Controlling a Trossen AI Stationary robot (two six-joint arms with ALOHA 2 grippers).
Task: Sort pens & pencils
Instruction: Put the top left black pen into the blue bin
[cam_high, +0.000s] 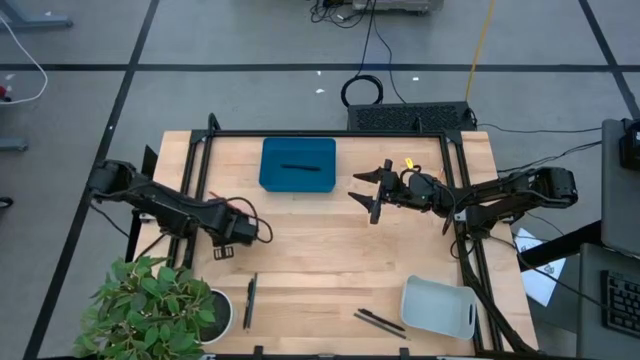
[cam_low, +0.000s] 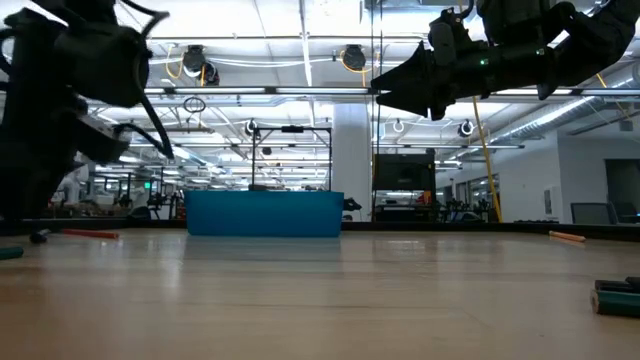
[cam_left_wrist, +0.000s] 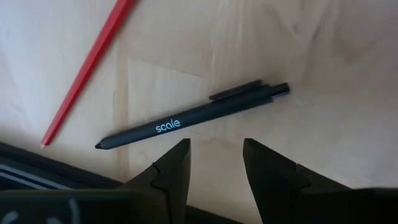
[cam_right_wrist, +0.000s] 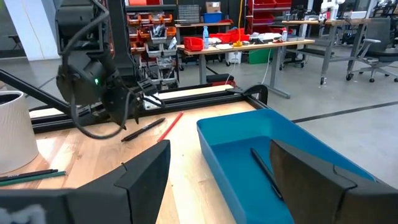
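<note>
My left gripper (cam_left_wrist: 214, 144) is open and hovers just above a black pen (cam_left_wrist: 193, 115) printed "scale", which lies flat on the wood; a red pencil (cam_left_wrist: 87, 68) lies beside it. In the high view this gripper (cam_high: 224, 248) is at the table's left side. My right gripper (cam_high: 365, 195) is open, raised, right of the blue tray (cam_high: 298, 148). From its wrist view the gripper (cam_right_wrist: 217, 180) faces the tray (cam_right_wrist: 236, 134), where another black pen (cam_right_wrist: 264, 165) lies on the floor. An orange pencil (cam_low: 567, 237) lies at the far right.
Two dark sticks lie near the white plant pot (cam_high: 218, 312) at the near left. Two dark sticks (cam_high: 378, 320) lie beside a pale bin (cam_high: 438, 305) at the near right. Bare wood stretches across the table's middle (cam_high: 320, 250).
</note>
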